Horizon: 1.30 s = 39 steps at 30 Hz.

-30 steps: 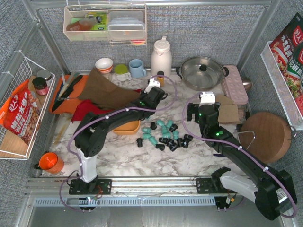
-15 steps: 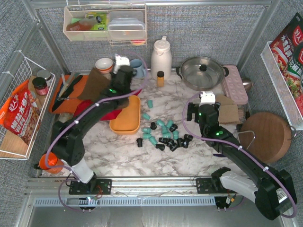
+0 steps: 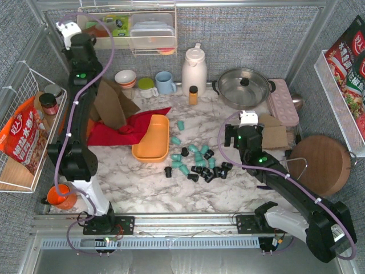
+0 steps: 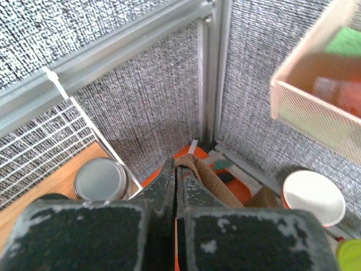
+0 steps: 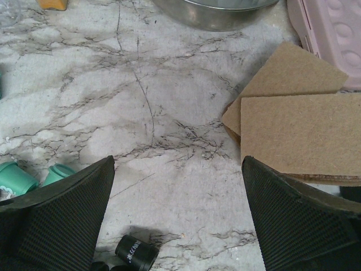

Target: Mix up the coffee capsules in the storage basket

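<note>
The wire rack [image 3: 17, 142] hangs at the far left with a jar [image 4: 100, 179] in it. Above it the left tool [image 4: 175, 169] is raised into the back left corner, its fingers pressed together and pinching an edge of the brown cloth [image 4: 198, 176]. In the top view that cloth spreads down and to the right, its lower edge over the red cloth [image 3: 117, 134] on the surface [image 3: 142, 182].

The basket [image 3: 153, 140] lies just right of the red cloth, its left rim touching it and its orange inside facing up. The capsules [image 3: 194, 161] lie loose on the surface just right of the basket, outside it, teal and black ones mixed in one scattered cluster; two teal ones sit apart at the back, nearest the basket's far corner.

The right tool [image 5: 177, 164] sits low, just right of the cluster, its fingers spread wide with bare surface between them. Its wrist view shows two teal capsules by the left finger and one black capsule on its side near the lower edge. Two brown pads [image 5: 293, 118] lie overlapped ahead of the right finger; the pot [image 5: 214, 11] stands behind them.
</note>
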Tool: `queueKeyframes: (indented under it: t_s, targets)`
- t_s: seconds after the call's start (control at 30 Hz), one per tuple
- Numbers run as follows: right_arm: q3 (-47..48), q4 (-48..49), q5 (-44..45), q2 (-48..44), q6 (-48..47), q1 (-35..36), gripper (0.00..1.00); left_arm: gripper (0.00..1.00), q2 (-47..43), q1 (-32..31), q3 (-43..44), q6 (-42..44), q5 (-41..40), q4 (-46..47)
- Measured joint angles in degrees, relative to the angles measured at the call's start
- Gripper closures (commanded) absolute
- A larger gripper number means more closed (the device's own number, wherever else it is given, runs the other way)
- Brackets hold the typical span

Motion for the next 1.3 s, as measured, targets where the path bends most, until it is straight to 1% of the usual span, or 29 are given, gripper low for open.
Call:
queueKeyframes:
  t_s: [0.1, 0.23, 0.37, 0.47, 0.5, 0.53, 0.57, 0.63, 0.67, 0.7, 0.73, 0.87, 0.97, 1.17, 1.3]
  targets:
    - [0.0, 0.0, 0.0, 0.5, 0.0, 0.0, 0.01, 1.0, 2.0, 2.8, 2.7, -0.2, 1.1, 0.1]
    - [0.1, 0.0, 0.0, 1.4, 0.0, 0.0, 0.01, 1.0, 5.0, 5.0, 5.2, -2.5, 5.4, 0.4]
    - [0.4, 0.0, 0.0, 2.6, 0.0, 0.0, 0.01, 1.0, 13.6, 5.1, 14.4, -5.1, 9.6, 0.2]
    - [0.8, 0.0, 0.1, 3.2, -0.1, 0.0, 0.01, 1.0, 20.2, 5.6, 19.9, -7.4, 11.6, -2.5]
    - [0.8, 0.1, 0.1, 3.4, -0.1, 0.0, 0.01, 0.96, 22.1, 5.9, 21.2, -8.5, 12.3, -3.5]
    - [0.8, 0.0, 0.1, 3.6, -0.1, 0.0, 0.01, 0.86, 23.8, 6.2, 21.9, -9.7, 12.7, -4.5]
    - [0.8, 0.0, 0.1, 3.8, -0.1, 0.0, 0.01, 0.67, 25.3, 6.5, 22.3, -11.0, 13.2, -5.4]
    - [0.9, 0.0, 0.2, 4.1, -0.3, 0.0, 0.01, 0.24, 27.2, 6.8, 22.1, -13.3, 15.3, -7.2]
    - [0.9, 0.0, 0.2, 4.3, -0.3, 0.0, 0.01, 0.11, 27.9, 6.8, 21.9, -15.3, 15.3, -6.8]
    - [1.0, 0.0, 0.3, 4.5, -0.3, 0.0, 0.01, 0.03, 28.2, 6.8, 21.9, -16.2, 15.9, -6.6]
    - [1.1, 0.1, 0.3, 4.7, -0.3, 0.0, 0.01, 0.01, 28.2, 6.8, 21.8, -17.1, 16.6, -6.5]
    - [1.5, 0.0, 0.2, 5.3, -0.3, 0.0, 0.01, 0.01, 27.2, 6.8, 21.0, -18.3, 18.5, -7.2]
    - [1.5, -0.2, 0.2, 5.3, -0.3, 0.0, 0.01, 0.01, 23.1, 6.6, 17.3, -18.3, 20.0, -9.4]
    - [1.5, -0.8, 0.0, 3.9, -0.2, 0.0, 0.01, 0.01, 7.9, 3.1, 4.0, -17.4, 18.8, -11.1]
    - [1.5, -0.9, -0.2, 3.6, 0.0, 0.0, 0.01, 0.02, -3.7, -1.8, -8.5, -16.2, 17.3, -10.0]
